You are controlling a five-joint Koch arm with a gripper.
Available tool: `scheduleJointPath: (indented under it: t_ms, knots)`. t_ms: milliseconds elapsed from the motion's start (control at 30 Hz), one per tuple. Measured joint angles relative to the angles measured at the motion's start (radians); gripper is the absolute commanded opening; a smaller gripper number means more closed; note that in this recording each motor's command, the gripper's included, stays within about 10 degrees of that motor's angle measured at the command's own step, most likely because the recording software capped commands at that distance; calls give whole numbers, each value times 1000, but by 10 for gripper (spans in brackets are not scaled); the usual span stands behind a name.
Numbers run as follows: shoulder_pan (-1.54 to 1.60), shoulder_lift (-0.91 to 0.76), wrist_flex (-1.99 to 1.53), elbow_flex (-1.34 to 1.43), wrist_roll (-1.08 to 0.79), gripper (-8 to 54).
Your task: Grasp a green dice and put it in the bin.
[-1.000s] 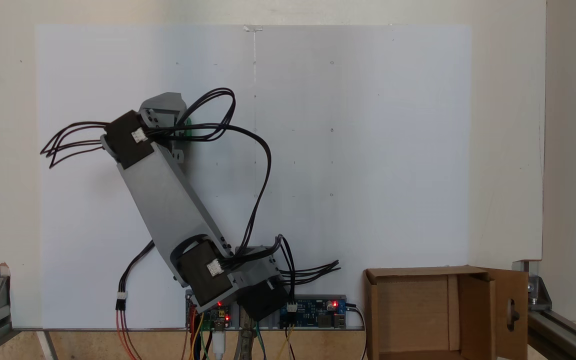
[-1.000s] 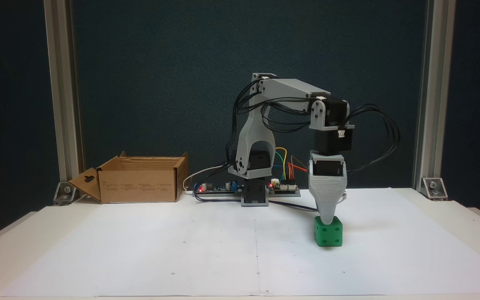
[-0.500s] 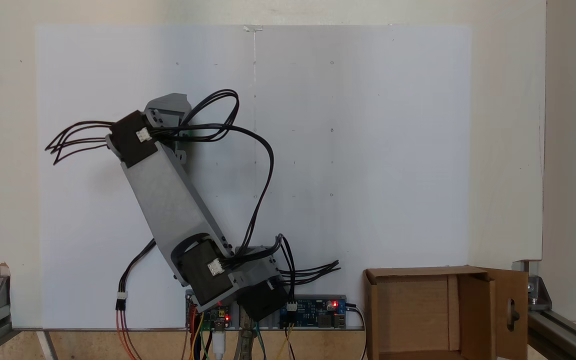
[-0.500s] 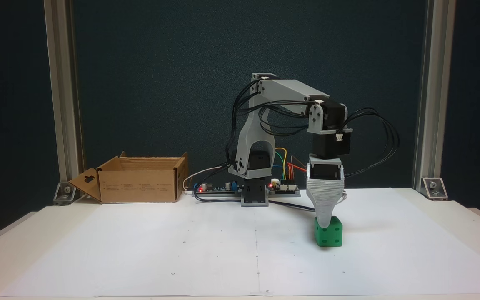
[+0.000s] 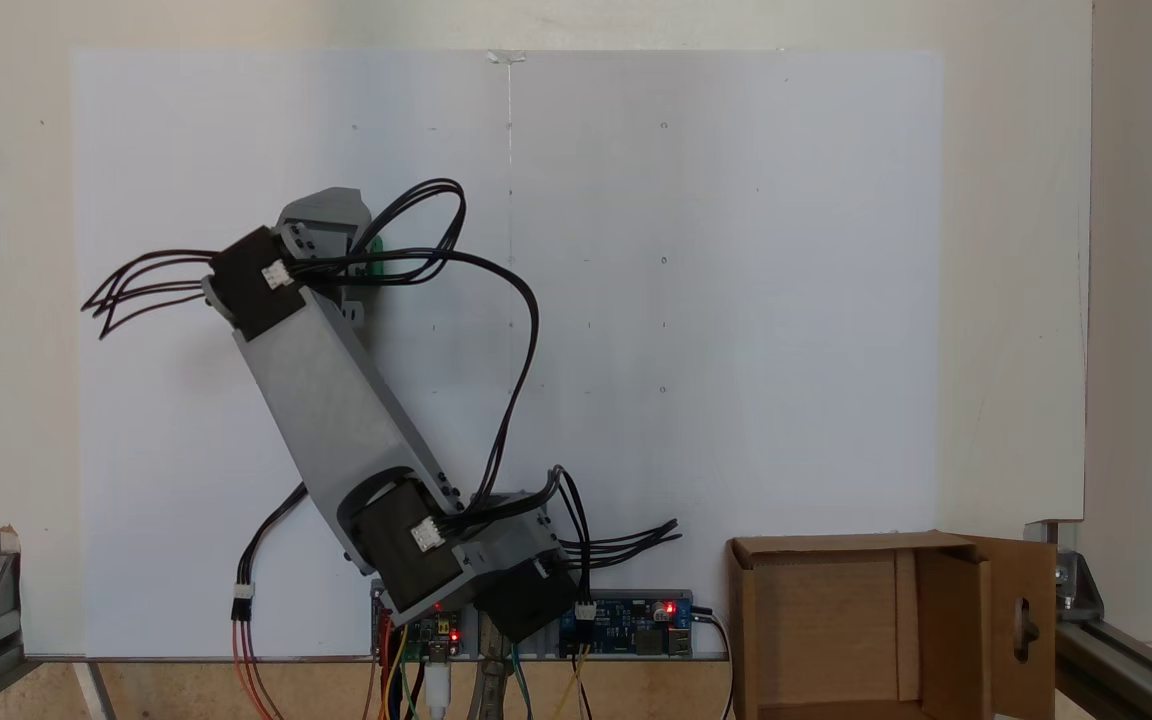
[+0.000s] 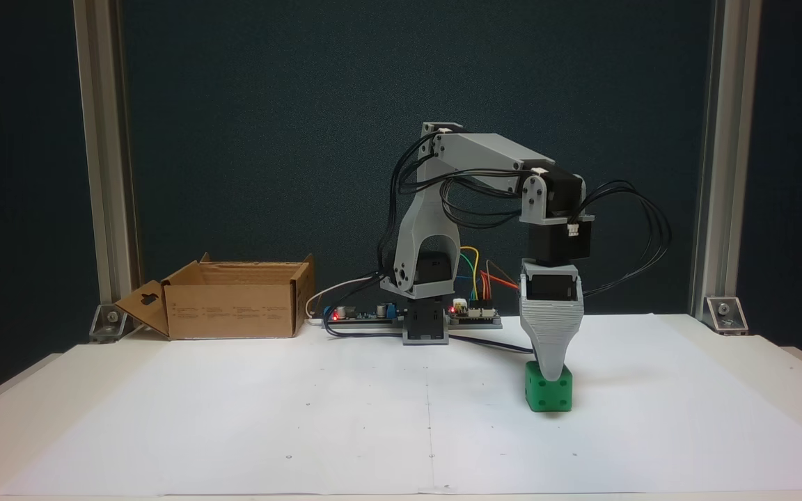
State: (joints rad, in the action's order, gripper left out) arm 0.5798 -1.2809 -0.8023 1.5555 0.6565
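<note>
The green dice (image 6: 549, 396) sits on the white paper, right of centre in a fixed view. The gripper (image 6: 553, 374) points straight down, and its grey tip overlaps the dice's top front face. One jaw stands behind the other there, so the gap does not show. In a fixed view from above, a sliver of the green dice (image 5: 377, 246) peeks out beside the wrist, with the rest under the arm. The bin (image 6: 234, 306), a brown cardboard box with upright flaps, stands far left at the table's back edge; from above the bin (image 5: 836, 546) lies at the bottom right.
Circuit boards with red lights (image 6: 415, 314) and coloured wires sit at the arm's base between bin and dice. Black cables (image 6: 641, 229) loop out from the wrist. Aluminium posts (image 6: 711, 160) stand at the table's back corners. White paper (image 6: 303, 431) covers the table.
The wrist and gripper swayed slightly to one side and back, ending a little lower over the dice. The dice has stayed in place on the paper.
</note>
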Motion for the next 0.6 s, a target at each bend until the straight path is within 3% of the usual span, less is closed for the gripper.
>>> scheduleJointPath:
  t_ms: [600]
  knots:
    - [-5,60,17,2,0,420]
